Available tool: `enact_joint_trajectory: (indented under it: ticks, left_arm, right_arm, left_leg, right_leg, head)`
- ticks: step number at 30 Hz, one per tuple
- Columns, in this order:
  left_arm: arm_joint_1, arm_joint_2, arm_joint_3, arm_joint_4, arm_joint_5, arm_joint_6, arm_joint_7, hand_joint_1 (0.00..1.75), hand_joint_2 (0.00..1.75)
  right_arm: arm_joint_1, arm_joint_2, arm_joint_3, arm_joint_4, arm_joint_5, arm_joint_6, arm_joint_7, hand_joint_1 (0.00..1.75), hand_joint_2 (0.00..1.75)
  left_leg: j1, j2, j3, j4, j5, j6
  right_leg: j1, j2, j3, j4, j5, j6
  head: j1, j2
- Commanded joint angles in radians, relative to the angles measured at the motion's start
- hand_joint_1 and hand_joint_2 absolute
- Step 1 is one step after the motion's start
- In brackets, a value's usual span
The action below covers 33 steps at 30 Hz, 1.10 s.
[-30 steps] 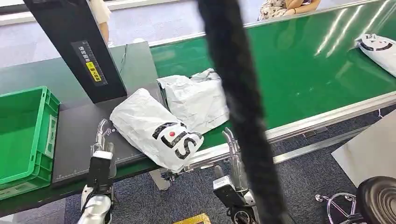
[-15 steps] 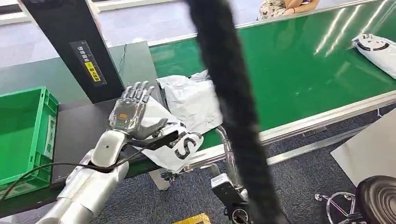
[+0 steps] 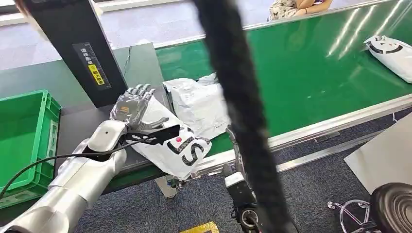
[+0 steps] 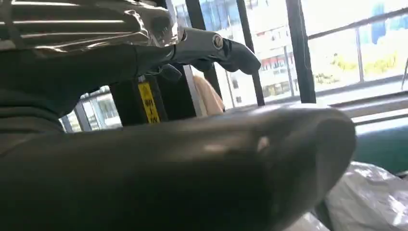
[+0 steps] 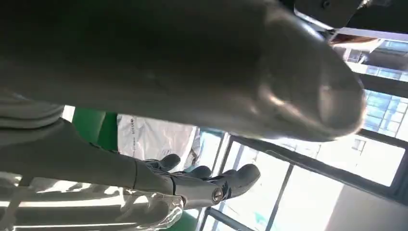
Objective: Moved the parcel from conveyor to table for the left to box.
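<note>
A white parcel (image 3: 187,148) with black lettering lies on the dark table (image 3: 80,133), its end hanging over the front edge. My left hand (image 3: 131,108) is spread over the parcel's far end with fingers apart and holds nothing; whether it touches the parcel I cannot tell. In the left wrist view its fingers (image 4: 216,48) stretch out straight above the white parcel (image 4: 370,197). My right hand (image 3: 236,145) hangs low by the conveyor's front rail, partly behind a black cable. Its fingers (image 5: 211,185) are extended and hold nothing.
A crumpled white parcel (image 3: 201,104) lies on the green conveyor belt (image 3: 311,73) beside the table, and another parcel (image 3: 391,51) lies far right. A green crate (image 3: 24,136) stands left of the table. A black scanner post (image 3: 73,48) rises behind. A thick black cable (image 3: 238,97) crosses the view.
My left arm rose from below the table's edge and reached over the parcel, then settled slightly leftward. The right hand stayed about where it was. The parcels have not moved.
</note>
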Motion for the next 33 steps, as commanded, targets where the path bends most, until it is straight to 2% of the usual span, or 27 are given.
enact_joint_trajectory:
  ticks: [1,2,9,18,23,29,33]
  left_arm:
    - [-0.028,-0.005,-0.012,0.08,0.059,-0.041,-0.009,0.0,0.0]
    - [-0.016,-0.005,-0.012,0.085,0.092,-0.077,-0.023,0.0,0.0]
    - [0.067,-0.005,-0.05,0.092,0.188,-0.062,-0.051,0.0,0.0]
    - [0.082,-0.005,-0.075,0.087,0.245,-0.054,-0.055,0.0,0.0]
    - [0.148,-0.005,-0.095,0.106,0.389,0.023,-0.053,0.0,0.0]
    - [0.202,-0.005,-0.042,0.147,0.45,0.117,-0.072,0.0,0.0]
    - [0.259,0.002,0.058,0.16,0.469,0.175,-0.105,0.0,0.0]
  right_arm:
    - [-0.045,0.016,-0.048,0.07,-0.014,0.012,-0.006,0.0,0.0]
    - [-0.055,0.019,-0.049,0.078,-0.019,0.019,-0.006,0.0,0.0]
    - [-0.078,0.02,-0.046,0.104,-0.025,0.012,-0.008,0.0,0.0]
    - [-0.077,0.019,-0.046,0.098,-0.026,0.012,-0.009,0.0,0.0]
    - [-0.099,0.026,-0.046,0.115,-0.031,0.035,-0.004,0.0,0.0]
    - [-0.128,0.036,-0.061,0.136,-0.043,0.071,0.009,0.0,0.0]
    - [-0.148,0.038,-0.056,0.15,-0.045,0.079,0.009,0.0,0.0]
  left_leg:
    - [0.0,0.002,0.003,-0.001,0.0,0.0]
    - [0.0,0.002,0.002,-0.001,0.0,0.0]
    - [0.0,0.002,0.004,-0.002,0.0,0.0]
    - [0.0,0.001,0.002,-0.001,0.0,0.0]
    - [0.0,0.002,0.004,-0.003,0.0,0.0]
    - [0.0,0.003,0.004,-0.002,0.0,0.0]
    - [0.0,0.003,0.004,-0.002,0.0,0.0]
  right_leg:
    - [0.0,0.001,0.003,-0.002,0.001,0.0]
    - [0.0,0.001,0.002,-0.002,0.001,0.0]
    - [0.0,0.001,0.003,-0.003,0.001,0.0]
    - [0.0,0.001,0.002,-0.001,0.001,0.0]
    - [0.0,0.002,0.003,-0.003,0.001,0.0]
    - [0.0,0.002,0.003,-0.003,0.001,0.0]
    - [0.0,0.003,0.003,-0.002,0.001,0.0]
  head:
    - [0.0,0.0]
    - [0.0,0.0]
    - [0.0,0.0]
    - [0.0,0.0]
    - [0.0,0.0]
    - [0.0,0.0]
    - [0.0,0.0]
